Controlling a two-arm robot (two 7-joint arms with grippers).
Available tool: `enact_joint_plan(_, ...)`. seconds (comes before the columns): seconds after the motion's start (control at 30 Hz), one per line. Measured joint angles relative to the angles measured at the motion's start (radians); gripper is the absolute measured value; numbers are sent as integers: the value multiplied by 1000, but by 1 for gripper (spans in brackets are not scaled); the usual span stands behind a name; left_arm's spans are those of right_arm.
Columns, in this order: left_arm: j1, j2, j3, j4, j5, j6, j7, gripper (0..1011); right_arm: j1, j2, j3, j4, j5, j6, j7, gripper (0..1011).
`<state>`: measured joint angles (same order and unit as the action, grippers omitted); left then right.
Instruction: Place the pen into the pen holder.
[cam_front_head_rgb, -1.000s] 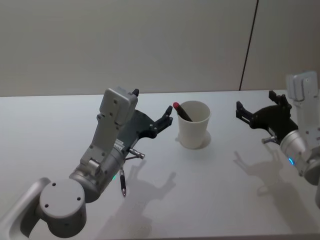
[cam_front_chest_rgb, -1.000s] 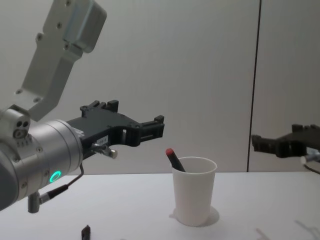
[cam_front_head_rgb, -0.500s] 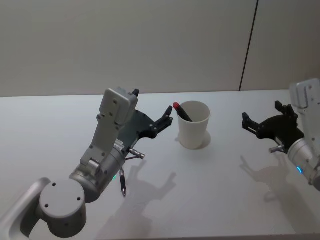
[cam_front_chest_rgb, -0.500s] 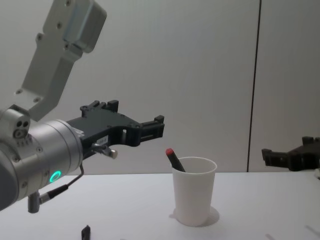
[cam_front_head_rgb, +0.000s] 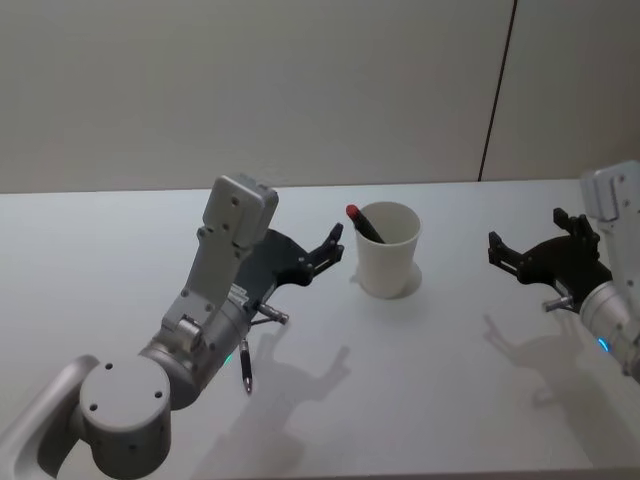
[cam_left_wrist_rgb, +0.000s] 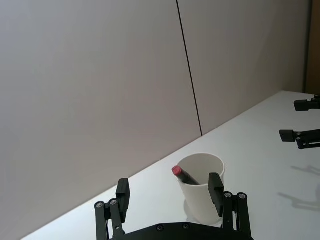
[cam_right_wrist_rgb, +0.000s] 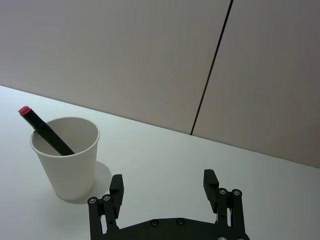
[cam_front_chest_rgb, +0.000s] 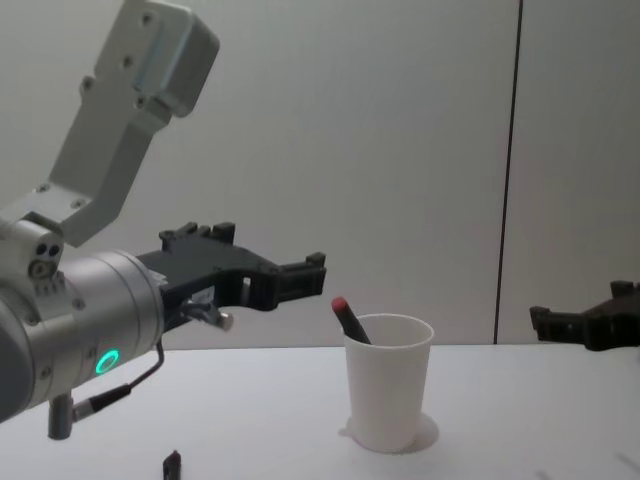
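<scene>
head view: pen in pen holder beside left pincer

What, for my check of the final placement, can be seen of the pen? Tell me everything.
The pen is a slim black stick with a red tip at its upper end. It stands tilted inside the white paper cup, leaning against the rim on the robot's left side, with the red tip just above the rim. Its lower part is hidden in the cup. Nothing grips it: the open left gripper hovers beside the cup, and the open right gripper hangs well off to the right.
</scene>
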<state>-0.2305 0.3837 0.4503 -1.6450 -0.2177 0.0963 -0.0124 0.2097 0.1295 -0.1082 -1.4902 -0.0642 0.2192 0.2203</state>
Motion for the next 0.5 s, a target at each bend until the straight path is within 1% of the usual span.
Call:
enact_joint_plan(0.27, 15, 6, -5, -24, -44, 98, 3, 1000, -3, 2, 1, -3, -1, 5, 1, 1001)
enact_joint_plan(0.37, 22, 8, -6, -29, -61, 124, 6, 1000, -3, 2, 1, -4, -2, 6, 1, 1001)
enact_joint_plan(0.4, 27, 9, -8, -33, -75, 143, 10, 1000, -4, 2, 1, -4, -2, 6, 1, 1001)
enact_joint_plan(0.5, 35, 11, -9, -39, -102, 177, 22, 1000, -4, 2, 1, -4, -2, 7, 2, 1002)
